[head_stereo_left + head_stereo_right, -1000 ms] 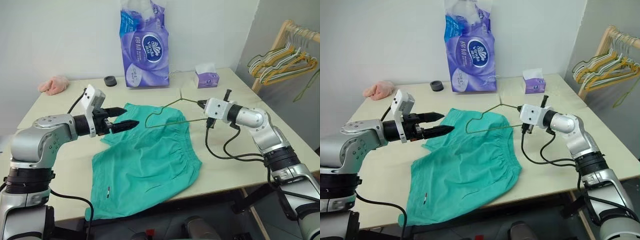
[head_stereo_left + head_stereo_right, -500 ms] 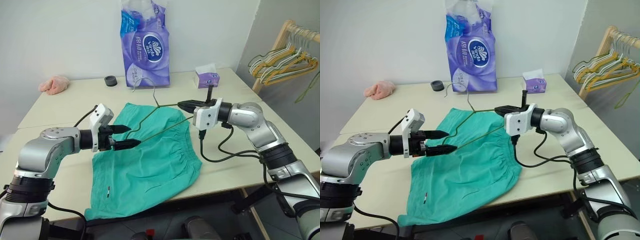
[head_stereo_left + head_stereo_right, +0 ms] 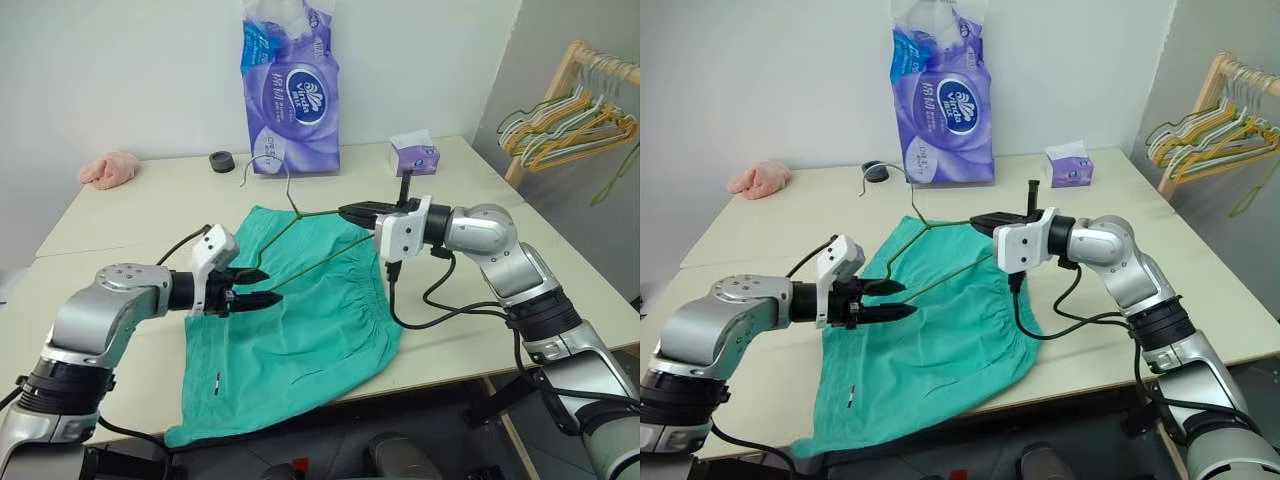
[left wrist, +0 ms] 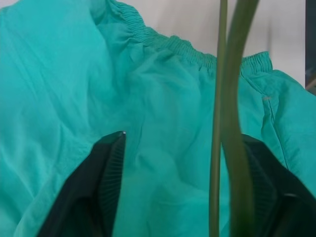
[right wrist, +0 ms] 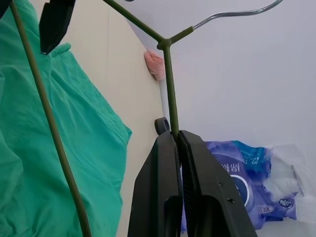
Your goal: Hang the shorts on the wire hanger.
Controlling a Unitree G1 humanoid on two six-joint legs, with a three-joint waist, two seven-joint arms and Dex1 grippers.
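Note:
The teal shorts (image 3: pixel 300 320) lie spread on the table, one leg hanging over the near edge. My right gripper (image 3: pixel 343 211) is shut on the wire hanger (image 3: pixel 297 212) just beside its neck and holds it above the shorts, hook pointing to the far side. In the right wrist view the fingers (image 5: pixel 168 163) pinch the wire (image 5: pixel 170 89). My left gripper (image 3: pixel 270 285) hovers low over the shorts at the hanger's left corner. Its jaws stand apart, and in the left wrist view the wire (image 4: pixel 220 98) runs between the fingers (image 4: pixel 111 168), near the right-hand one.
A purple tissue pack (image 3: pixel 290 90), a small tissue box (image 3: pixel 413 155), a black round thing (image 3: pixel 221 161) and a pink cloth (image 3: pixel 108 168) stand along the table's far side. A wooden rack with bunched hangers (image 3: pixel 570 115) is at the right. A black cable loops below my right arm.
My right gripper carried the hanger left and swung it so the hook points away. My left gripper sank toward the shorts and its jaws narrowed around the hanger's corner.

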